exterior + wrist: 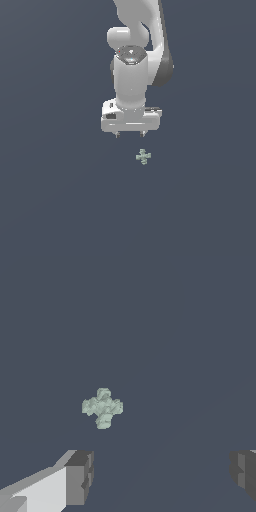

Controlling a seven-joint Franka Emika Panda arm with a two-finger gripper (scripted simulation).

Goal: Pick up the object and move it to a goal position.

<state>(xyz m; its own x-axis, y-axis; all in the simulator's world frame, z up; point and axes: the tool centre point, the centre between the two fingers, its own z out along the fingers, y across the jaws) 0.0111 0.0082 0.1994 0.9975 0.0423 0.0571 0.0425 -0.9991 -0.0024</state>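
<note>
Fingers (80, 476) wide apart — object (103, 408) untouched

White arm (142, 30) comes down from top of exterior view, wrist vertical, gripper (130, 135) pointing straight down. Jaws spread wide, nothing btwn them; dark fingertips (80, 476) sit far apart in wrist view.

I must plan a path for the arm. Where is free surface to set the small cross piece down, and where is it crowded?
Nearly all the dark surface is bare. The widest free patches lie to the exterior view's left and right of the cross piece and below it in that view. The only tight spot is between the piece and the open gripper, with the arm beyond it.
</note>
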